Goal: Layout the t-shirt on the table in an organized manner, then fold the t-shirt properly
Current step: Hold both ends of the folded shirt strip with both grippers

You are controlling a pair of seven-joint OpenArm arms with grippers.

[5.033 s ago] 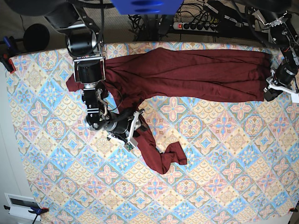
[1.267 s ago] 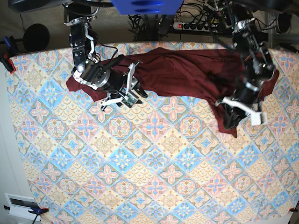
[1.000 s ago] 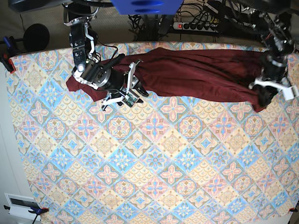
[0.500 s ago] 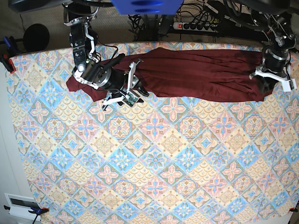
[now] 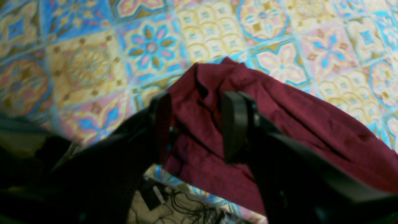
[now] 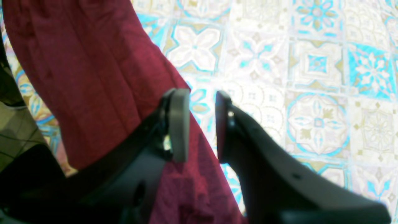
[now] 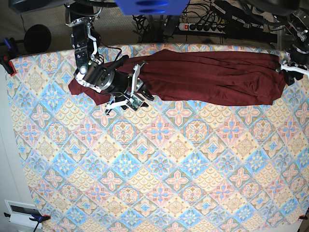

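The dark maroon t-shirt (image 7: 207, 77) lies stretched in a long band along the far side of the table (image 7: 159, 159). My left gripper (image 7: 288, 67) is at the shirt's right end, by the far right corner. In the left wrist view it (image 5: 197, 105) is open, with a bunched corner of the shirt (image 5: 295, 124) lying loose between its fingers (image 5: 236, 124). My right gripper (image 7: 140, 92) hovers at the shirt's left part. In the right wrist view it (image 6: 200, 99) is open by a narrow gap, empty, over the shirt's edge (image 6: 93, 77) and the patterned table (image 6: 311, 77).
The table's far edge runs just behind the shirt, with a power strip (image 7: 203, 26) and cables beyond it. Cables (image 5: 174, 202) show below the table's edge in the left wrist view. A clamp (image 7: 7, 63) grips the left corner. A white box (image 7: 21, 212) sits at the lower left.
The left gripper has opened a little and risen above the shirt's right end. That end now lies flat. The right arm has moved up.
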